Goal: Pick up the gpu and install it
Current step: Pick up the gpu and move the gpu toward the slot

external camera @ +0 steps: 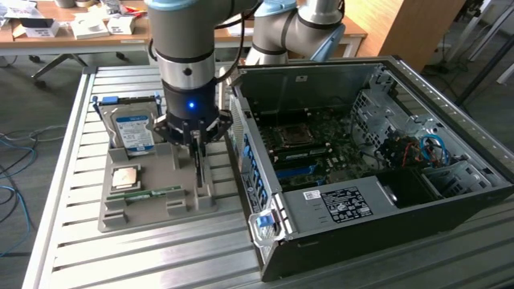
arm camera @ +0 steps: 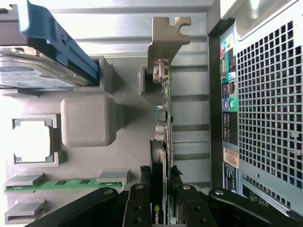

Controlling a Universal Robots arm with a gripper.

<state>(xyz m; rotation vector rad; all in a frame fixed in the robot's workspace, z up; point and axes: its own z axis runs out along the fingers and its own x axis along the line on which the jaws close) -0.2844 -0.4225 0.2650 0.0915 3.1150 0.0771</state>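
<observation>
Wrist view: gripper (arm camera: 160, 185) fingers look pinched on the gpu (arm camera: 162, 123), which is lifted out of its tray (arm camera: 87, 123) slot. An off-centre grip could tilt it and jam it in the computer's slot.

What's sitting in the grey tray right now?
A hard drive, a processor chip and a memory stick; the gpu is in the gripper, raised off the tray. The gripper hides part of the gpu's upper edge.
</observation>
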